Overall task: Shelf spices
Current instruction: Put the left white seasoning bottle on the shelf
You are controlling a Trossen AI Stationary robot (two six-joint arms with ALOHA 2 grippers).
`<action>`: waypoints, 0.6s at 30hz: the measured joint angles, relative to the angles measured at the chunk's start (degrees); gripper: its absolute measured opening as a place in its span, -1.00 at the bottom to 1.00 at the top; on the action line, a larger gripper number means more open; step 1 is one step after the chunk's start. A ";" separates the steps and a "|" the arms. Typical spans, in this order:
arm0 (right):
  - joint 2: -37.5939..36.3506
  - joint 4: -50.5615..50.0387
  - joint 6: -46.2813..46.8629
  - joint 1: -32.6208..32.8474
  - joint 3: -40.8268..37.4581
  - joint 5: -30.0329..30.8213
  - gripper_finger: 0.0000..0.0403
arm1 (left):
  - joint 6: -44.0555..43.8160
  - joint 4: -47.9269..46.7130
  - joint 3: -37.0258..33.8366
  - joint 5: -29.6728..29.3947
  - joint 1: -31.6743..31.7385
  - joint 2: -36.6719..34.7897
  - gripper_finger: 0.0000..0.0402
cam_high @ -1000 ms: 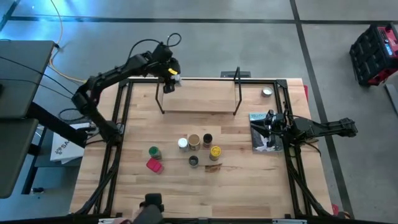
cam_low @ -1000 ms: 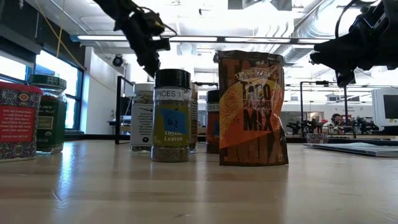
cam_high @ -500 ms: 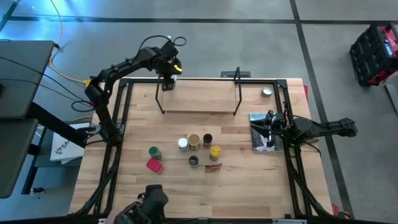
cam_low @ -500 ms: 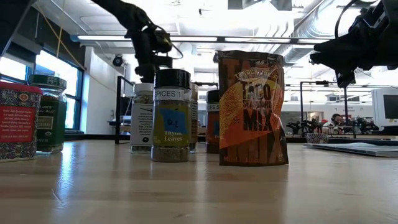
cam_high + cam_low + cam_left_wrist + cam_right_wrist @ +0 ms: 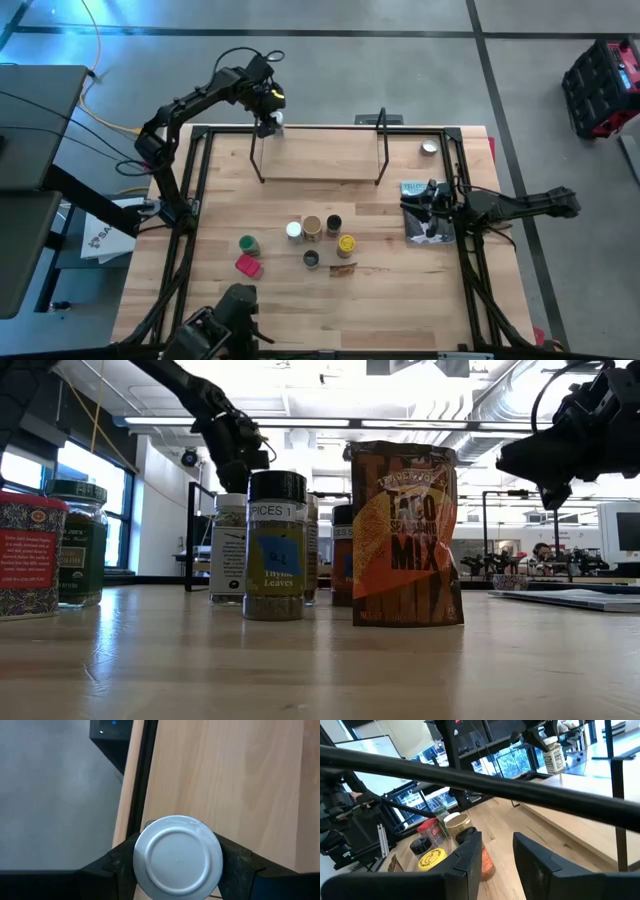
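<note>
Left claw: our left claw [image 5: 270, 120] grips a white-lidded jar [image 5: 178, 856], fingers on either side of it.
Where: the jar stands upright on the shelf [image 5: 320, 155], at its far left corner (lid toward the wrist camera).
Key relation: the board lies straight below the jar; we judge letting go comes next.
Right claw: our right claw [image 5: 428, 205] waits part open and empty over the book [image 5: 425, 222].
Remaining spices: the cluster [image 5: 315, 238] stands mid-surface, well apart from the shelf.

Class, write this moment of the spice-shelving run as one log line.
left gripper: shut on white-lidded jar, at shelf left end | right gripper: open, empty, idle at table's right edge | other spices: mid-table
</note>
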 joint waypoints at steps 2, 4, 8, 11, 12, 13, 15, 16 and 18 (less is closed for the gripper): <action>0.32 0.00 0.18 0.00 0.00 0.00 -0.48 | 0.08 -0.08 -0.03 -0.12 0.01 1.17 -0.01; 0.44 0.00 0.18 0.02 0.00 0.00 -0.48 | 0.20 0.05 -0.04 -0.48 -0.01 1.96 -0.01; 0.44 0.00 0.16 0.02 0.00 0.00 -0.48 | 0.62 0.08 -0.04 -0.83 -0.01 2.68 -0.01; 0.44 0.00 0.13 0.01 0.00 0.00 -0.48 | 1.44 -0.02 -0.04 -2.55 -0.01 2.68 0.00; 0.44 0.00 0.12 0.02 0.00 0.00 -0.48 | 1.74 -0.01 -0.02 -2.94 -0.01 2.68 0.00; 0.44 0.01 0.11 0.00 0.00 0.00 -0.48 | 1.93 -0.02 0.00 -3.11 -0.03 2.68 0.00; 0.44 0.00 0.18 0.02 0.00 0.00 -0.48 | 1.95 -0.09 0.00 -3.09 -0.03 2.68 0.00; 0.44 0.00 0.18 0.02 0.00 0.00 -0.48 | 1.97 -0.12 0.00 -3.09 -0.03 2.68 0.00; 0.44 0.00 0.18 0.00 0.00 0.00 -0.48 | 1.99 -0.12 -0.06 -3.11 -0.03 2.68 0.00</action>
